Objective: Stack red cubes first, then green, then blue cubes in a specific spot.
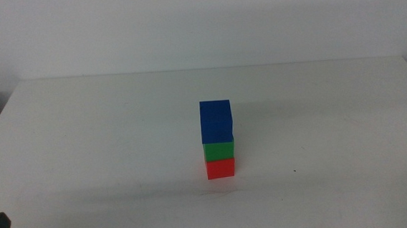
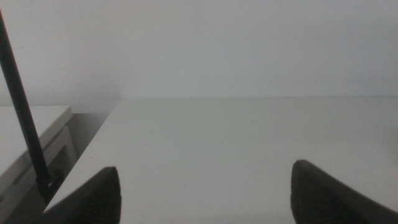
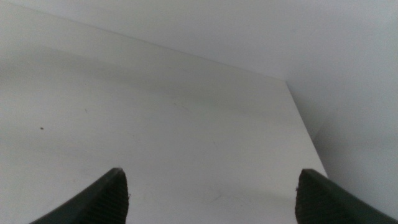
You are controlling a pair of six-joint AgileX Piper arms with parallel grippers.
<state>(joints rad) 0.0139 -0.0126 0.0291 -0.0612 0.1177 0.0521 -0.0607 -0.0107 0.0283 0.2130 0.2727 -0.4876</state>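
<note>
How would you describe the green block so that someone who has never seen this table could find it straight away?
Look at the white table: near its middle stands one small tower of three cubes. The green cube is the middle one, resting on the red cube and carrying the blue cube. It is the only block with another both above and below it.

White table, pale wall, side furniture

A plain white table [image 1: 83,137] fills the scene beneath a pale wall [image 1: 197,21], and a tiny dark speck [image 1: 294,170] marks its surface. In the left wrist view, a thin dark rod [image 2: 22,106] slants up beside a low white cabinet [image 2: 31,134] just off the table's edge.
</note>
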